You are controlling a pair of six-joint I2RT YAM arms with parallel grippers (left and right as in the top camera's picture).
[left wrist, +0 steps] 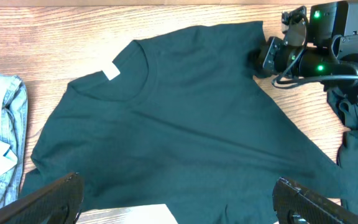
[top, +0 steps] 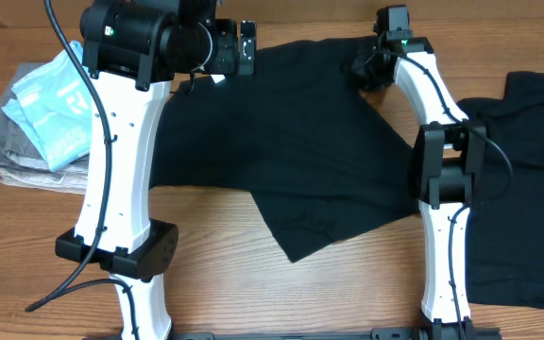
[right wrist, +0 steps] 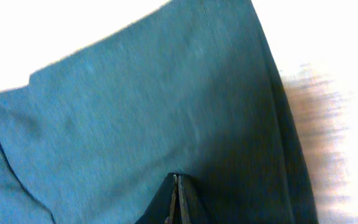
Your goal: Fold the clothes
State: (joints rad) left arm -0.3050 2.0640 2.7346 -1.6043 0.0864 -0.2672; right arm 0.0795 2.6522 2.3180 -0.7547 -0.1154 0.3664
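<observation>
A black T-shirt [top: 281, 142] lies spread across the middle of the table, collar toward the far edge, its white neck label [left wrist: 110, 73] showing. My left gripper [left wrist: 179, 208] hangs open above the shirt's body, its fingers [left wrist: 48, 199] wide apart with nothing between them; in the overhead view the left gripper [top: 246, 47] is by the collar. My right gripper [right wrist: 176, 180] is shut, its tips pinching the fabric of the shirt [right wrist: 135, 106] near the far right sleeve edge. From above, the right gripper [top: 366, 66] sits at that sleeve.
A second black shirt [top: 527, 189] lies at the right, partly under the right arm. A light-blue garment [top: 55, 109] rests on grey and beige folded clothes [top: 17, 156] at the far left. Bare wood runs along the near edge.
</observation>
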